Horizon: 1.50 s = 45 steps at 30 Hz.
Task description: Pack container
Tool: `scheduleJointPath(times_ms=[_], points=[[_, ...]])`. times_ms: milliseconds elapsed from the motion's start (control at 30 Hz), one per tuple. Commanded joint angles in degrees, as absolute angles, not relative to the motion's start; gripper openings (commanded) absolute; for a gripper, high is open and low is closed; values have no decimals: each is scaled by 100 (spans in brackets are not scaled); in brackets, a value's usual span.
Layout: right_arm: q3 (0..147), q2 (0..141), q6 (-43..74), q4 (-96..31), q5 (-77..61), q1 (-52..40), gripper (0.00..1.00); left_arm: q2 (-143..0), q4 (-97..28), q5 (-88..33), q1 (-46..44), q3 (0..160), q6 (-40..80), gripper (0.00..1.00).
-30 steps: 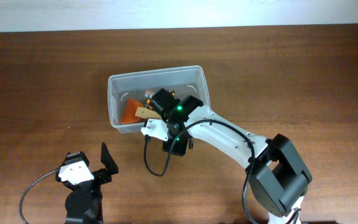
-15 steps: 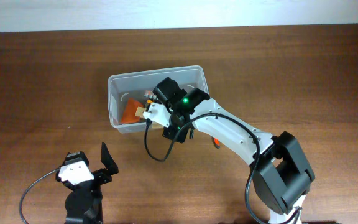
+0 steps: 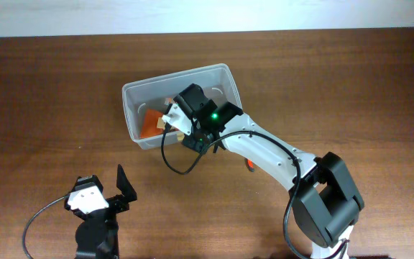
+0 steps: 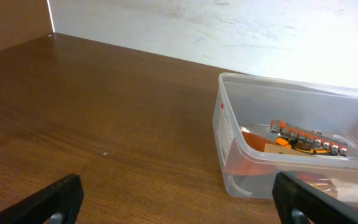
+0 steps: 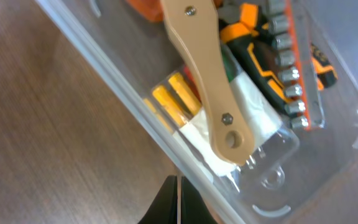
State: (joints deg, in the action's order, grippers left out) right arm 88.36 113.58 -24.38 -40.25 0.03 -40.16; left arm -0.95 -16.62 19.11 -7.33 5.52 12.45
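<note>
While left gripper hangs wide open and empty over the table front-left, container lies well ahead, to its right. Right gripper: 2 fingers pressed together at container's near wall; pinching it or not, can't tell.

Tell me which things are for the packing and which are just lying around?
For the job: container; wooden-handled tool and socket rail inside it; right end effector at its wall.

Just lying about: small orange thing on the table beside the right arm; left end effector, open, away from the container.
</note>
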Motion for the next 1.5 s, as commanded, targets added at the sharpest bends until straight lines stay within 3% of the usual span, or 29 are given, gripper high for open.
scheduleJointPath(times_ms=[0, 400, 467, 500, 533, 600, 733, 900, 1167, 1467], points=[[8971, 11330, -2279, -4025, 207, -3962, 4, -69, -1671, 1931, -751, 532, 1194, 99], [9808, 10075, -766, -5951, -5, -3691, 6, -69, -1671, 1933, -751, 532, 1194, 99], [9854, 9682, -543, -6237, 95, -3267, 17, -69, -1671, 1931, -751, 532, 1194, 99], [9854, 9526, -543, -6436, 93, -2978, 37, -69, -1671, 1931, -751, 532, 1194, 99], [9854, 9476, -545, -6530, 93, -2856, 41, -69, -1671, 1933, -751, 532, 1194, 99], [9854, 9325, -550, -6958, 93, -2257, 45, -69, -1671, 1931, -751, 532, 1194, 99], [9758, 9334, -880, -7378, 60, -1417, 62, -69, -1671, 1931, -751, 532, 1194, 99], [8995, 9336, -1007, -7078, -69, -1151, 71, -69, -1671, 1931, -751, 532, 1194, 99], [7129, 9336, -1240, -5688, -204, -1151, 71, -69, -1671, 1931, -751, 532, 1194, 99], [6685, 9636, -1459, -4963, -578, -1170, 63, -69, -1671, 1931, -751, 532, 1194, 99]])
